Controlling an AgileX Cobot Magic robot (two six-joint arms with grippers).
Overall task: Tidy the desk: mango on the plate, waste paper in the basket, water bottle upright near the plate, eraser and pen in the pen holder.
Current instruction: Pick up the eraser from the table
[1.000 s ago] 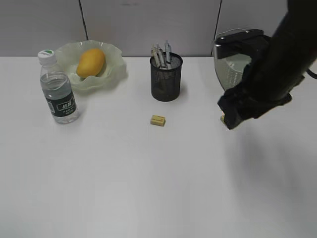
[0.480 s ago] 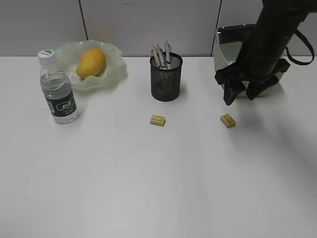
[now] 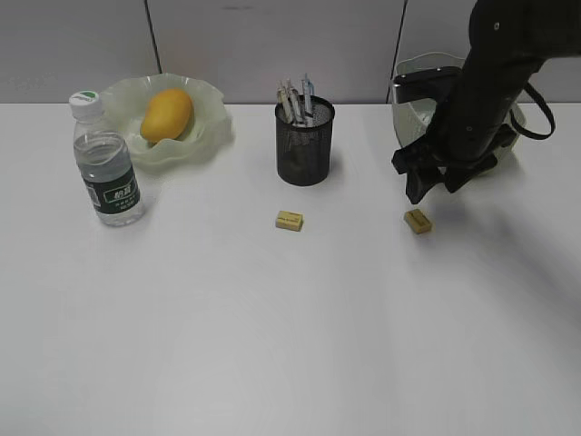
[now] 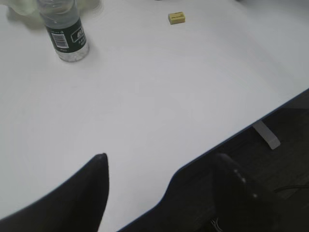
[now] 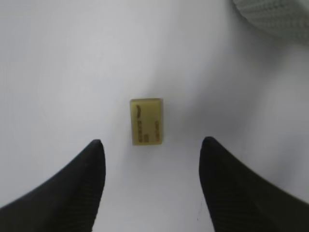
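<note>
The mango [image 3: 167, 113] lies in the ruffled green plate [image 3: 214, 125] at the back left. The water bottle [image 3: 105, 163] stands upright beside it and shows in the left wrist view [image 4: 65, 34]. The black mesh pen holder [image 3: 305, 145] holds several pens [image 3: 298, 96]. One yellow eraser [image 3: 290, 220] lies in front of the holder. A second eraser [image 3: 418, 221] lies just below my right gripper [image 3: 434, 186]. In the right wrist view this eraser [image 5: 146, 121] lies flat ahead of the open, empty right gripper [image 5: 152, 147]. My left gripper [image 4: 161, 162] is open and empty. No waste paper is in view.
The pale green basket [image 3: 419, 116] stands at the back right, partly hidden by my right arm; its woven side shows in the right wrist view [image 5: 275, 17]. The left gripper hangs over the desk's front edge [image 4: 270, 108]. The first eraser shows in the left wrist view [image 4: 176, 18].
My right arm swung from higher over the desk back toward the basket, uncovering the second eraser, then came down a little toward it. Nothing else has moved.
</note>
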